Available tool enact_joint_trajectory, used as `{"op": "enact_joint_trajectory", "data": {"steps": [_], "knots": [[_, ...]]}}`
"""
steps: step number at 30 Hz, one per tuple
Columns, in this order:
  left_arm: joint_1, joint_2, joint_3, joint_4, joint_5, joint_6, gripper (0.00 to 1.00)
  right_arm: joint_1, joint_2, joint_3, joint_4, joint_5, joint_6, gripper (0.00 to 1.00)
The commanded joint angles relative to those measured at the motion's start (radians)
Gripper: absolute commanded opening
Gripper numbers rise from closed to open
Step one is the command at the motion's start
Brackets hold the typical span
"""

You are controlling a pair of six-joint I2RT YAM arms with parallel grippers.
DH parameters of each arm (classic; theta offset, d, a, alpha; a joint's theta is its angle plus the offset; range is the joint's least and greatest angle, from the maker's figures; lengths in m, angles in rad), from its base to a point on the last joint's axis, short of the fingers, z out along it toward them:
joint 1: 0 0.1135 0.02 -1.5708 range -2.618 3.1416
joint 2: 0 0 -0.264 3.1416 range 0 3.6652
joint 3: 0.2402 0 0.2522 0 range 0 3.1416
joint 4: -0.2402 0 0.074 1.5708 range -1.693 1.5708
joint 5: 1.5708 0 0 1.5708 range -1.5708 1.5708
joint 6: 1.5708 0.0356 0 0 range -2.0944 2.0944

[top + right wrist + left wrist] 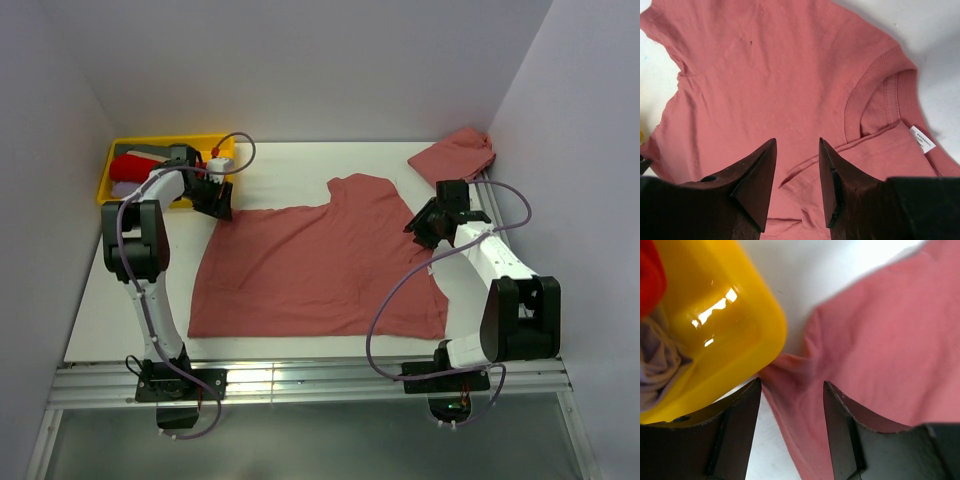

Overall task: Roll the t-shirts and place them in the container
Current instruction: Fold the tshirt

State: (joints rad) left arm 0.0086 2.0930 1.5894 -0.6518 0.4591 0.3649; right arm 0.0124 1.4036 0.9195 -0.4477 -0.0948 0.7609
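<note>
White table point(120, 300) between pale walls, and one t-shirt point(310, 270) lies spread across its middle, collar point(860, 95) toward the right edge, hem toward the left. A second t-shirt point(455, 155) sits folded in the far right corner. I judge I'm at the smoothing step, with no rolling begun. My left gripper point(791, 387) stands with its jaws apart, astride the shirt's far left corner, right beside the yellow tray point(105, 175), and clamps nothing. My right gripper point(797, 145) hangs low over the chest just beside the collar, jaws also apart and empty. Next I'd need to close on cloth at both ends and draw it taut without dragging it against the tray. The shirt is thin, salmon-red and lightly creased, with a fold near the neck and a white label point(922, 140) showing.
</note>
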Motion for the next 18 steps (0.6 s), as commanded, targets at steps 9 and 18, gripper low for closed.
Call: {"op": "enact_joint_trajectory", "data": {"steps": [9,18], "knots": [[0.013,0.09,0.164,0.037,-0.051,-0.054,0.59,-0.003,-0.011,0.001,0.052,0.013,-0.018,0.46],[0.011,0.087,0.173,-0.003,0.018,-0.04,0.56,-0.003,0.052,0.036,0.053,0.043,-0.041,0.46]]}}
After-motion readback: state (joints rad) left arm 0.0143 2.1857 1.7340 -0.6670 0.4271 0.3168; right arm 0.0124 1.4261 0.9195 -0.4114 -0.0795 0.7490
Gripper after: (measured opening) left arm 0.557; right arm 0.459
